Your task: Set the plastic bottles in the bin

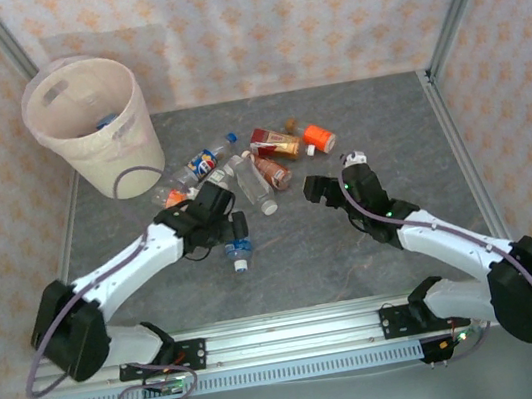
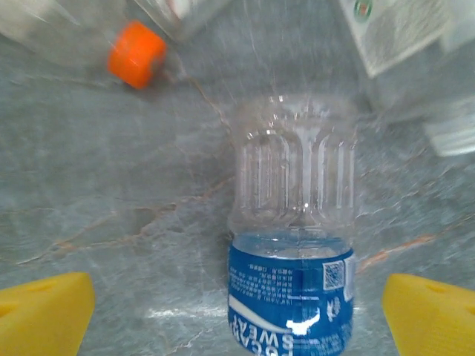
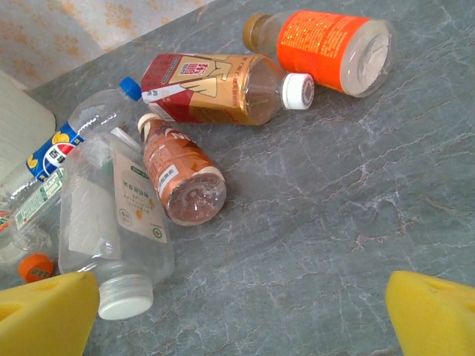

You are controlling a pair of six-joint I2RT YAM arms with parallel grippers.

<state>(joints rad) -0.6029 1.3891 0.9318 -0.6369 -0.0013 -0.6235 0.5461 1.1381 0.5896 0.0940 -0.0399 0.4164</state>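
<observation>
Right now the left tool [image 2: 237, 319] hangs wide open over a blue-labelled bottle [image 2: 291, 193] on the desk [image 2: 111, 222]; the right tool [image 3: 239, 315] gapes empty too.

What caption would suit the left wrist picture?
Open left gripper flanking a blue-labelled bottle lying on the grey table.

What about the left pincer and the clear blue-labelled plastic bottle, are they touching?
Apart. The left wrist view shows grey table on either side, between the blue-labelled bottle and the yellow fingertips of the open left pincer.
</observation>
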